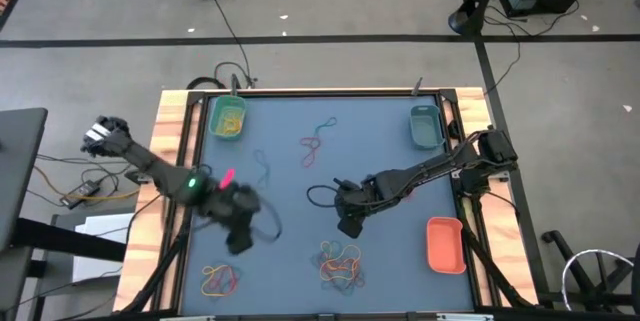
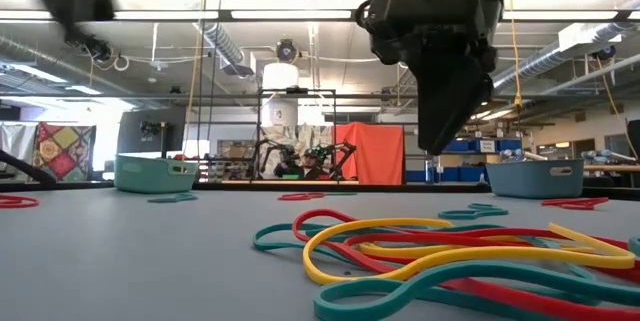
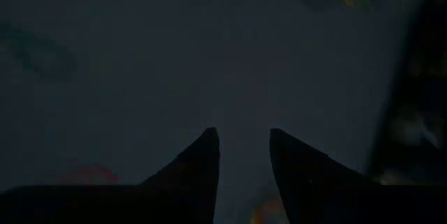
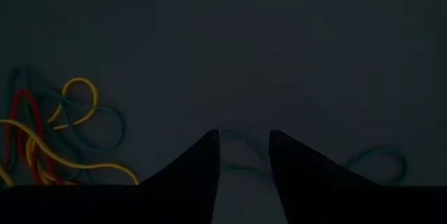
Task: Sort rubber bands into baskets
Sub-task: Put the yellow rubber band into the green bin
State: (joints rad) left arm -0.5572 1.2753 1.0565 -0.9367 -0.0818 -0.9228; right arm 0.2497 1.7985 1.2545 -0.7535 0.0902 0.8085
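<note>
Rubber bands lie on the dark mat in loose groups: a red, yellow and teal tangle [image 1: 340,264] [image 2: 450,251] near the front edge, a smaller one [image 1: 220,279] at the front left, and a red and teal few [image 1: 318,144] farther back. The green basket [image 1: 228,119], with yellow bands inside, stands at the far left. The teal basket [image 1: 425,126] is at the far right, the orange basket [image 1: 446,244] at the near right. My left gripper [image 1: 238,236] [image 3: 242,133], blurred, hangs open over bare mat. My right gripper [image 1: 350,223] [image 4: 243,135] hangs open above a teal band [image 4: 241,158].
A black cable loop [image 1: 320,196] hangs from my right gripper. Wooden rails [image 1: 172,161] frame the mat at left and right. Bare mat lies between the two grippers and toward the far middle.
</note>
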